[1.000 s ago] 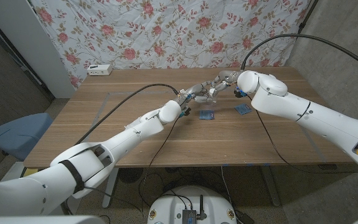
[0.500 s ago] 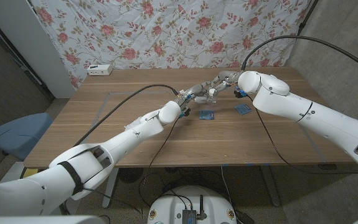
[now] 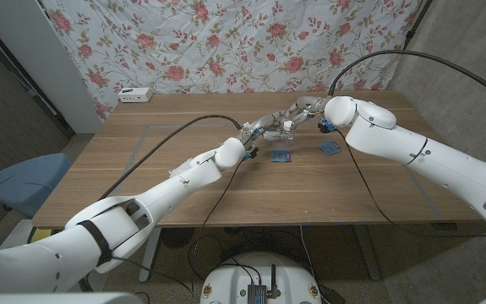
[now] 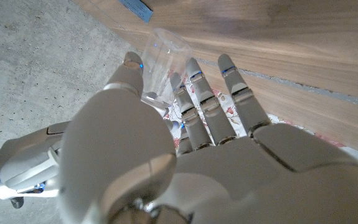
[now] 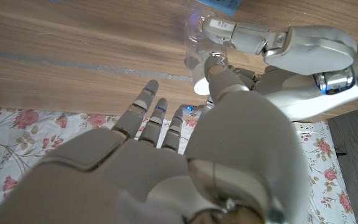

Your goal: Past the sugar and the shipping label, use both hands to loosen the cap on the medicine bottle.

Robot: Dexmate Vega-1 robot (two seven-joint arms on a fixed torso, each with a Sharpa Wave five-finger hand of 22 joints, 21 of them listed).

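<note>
The medicine bottle (image 4: 163, 53) is clear with a white cap (image 5: 202, 84). It is held off the table past the middle, where both hands meet. My left hand (image 3: 258, 129) grips the clear body between thumb and fingers (image 4: 194, 81). My right hand (image 3: 300, 112) reaches in from the other side, and its thumb (image 5: 219, 71) presses on the cap with the fingers curled beside it. In the head view the bottle (image 3: 278, 126) is mostly hidden by the two hands. My left hand (image 5: 278, 40) also appears in the right wrist view, wrapped round the bottle.
Two flat blue packets (image 3: 281, 155) (image 3: 329, 149) lie on the wooden table (image 3: 183, 135) just in front of the hands. A white power strip (image 3: 135, 94) sits at the back left edge. A flowered cloth hangs behind, and a blue chair (image 3: 23, 181) stands to the left.
</note>
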